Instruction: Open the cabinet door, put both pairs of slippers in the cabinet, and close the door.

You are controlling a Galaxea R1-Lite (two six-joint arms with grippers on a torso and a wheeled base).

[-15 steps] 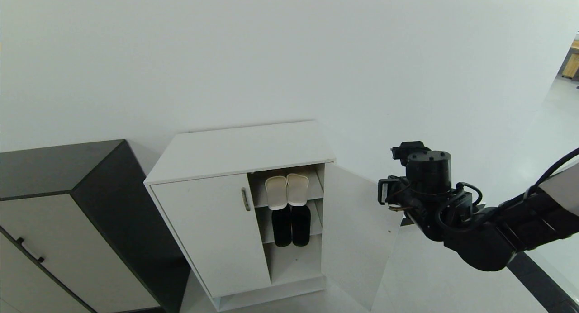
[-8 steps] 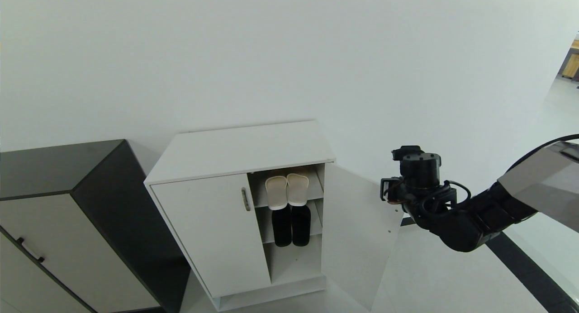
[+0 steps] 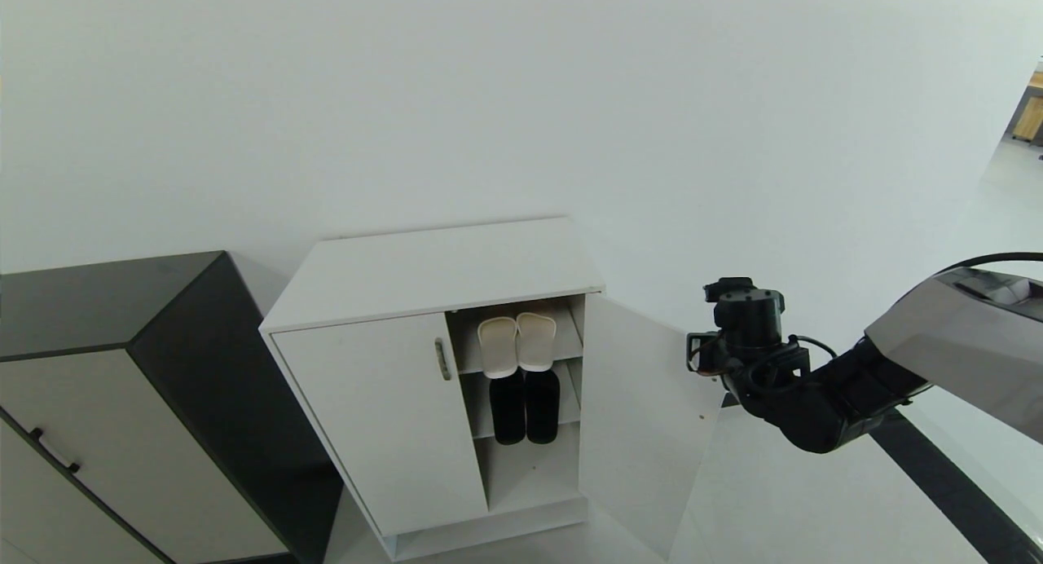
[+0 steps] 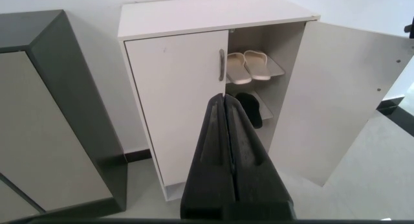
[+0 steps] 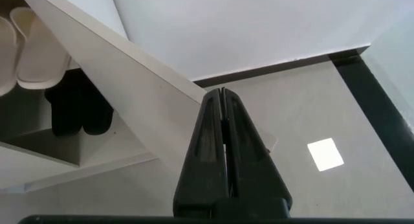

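A plain white wall (image 3: 521,99) stood behind the furniture, and the pale floor (image 3: 798,507) carried a black stripe (image 3: 945,482) along the robot's right side. The white cabinet (image 3: 432,270) stood against the wall, just beside a taller dark cabinet (image 3: 98,303) with a black top and light fronts on its left.

The white cabinet's left door (image 3: 383,417) was closed, with a slim metal handle (image 3: 442,359) upright near its inner edge. Its right door (image 3: 644,417) was swung wide open, out to the robot's right, so the three shelf levels inside were on show.

The white slippers (image 3: 517,344) lay side by side on the top shelf, touching each other. The black slippers (image 3: 525,405) lay side by side on the middle shelf, directly beneath the white pair. The bottom compartment held nothing.

The right arm (image 3: 815,409) was stretched in from the right, with its wrist at the open door's outer edge, near the top corner. The right gripper (image 5: 224,93) was clenched, its two fingers pressed together with nothing between them. Its tip sat just beside the door's free edge, and whether it touched the panel could not be told.

The left gripper (image 4: 225,98) was likewise clenched on nothing. It was well apart from the white cabinet and pointed toward the inner edge of the closed left door.
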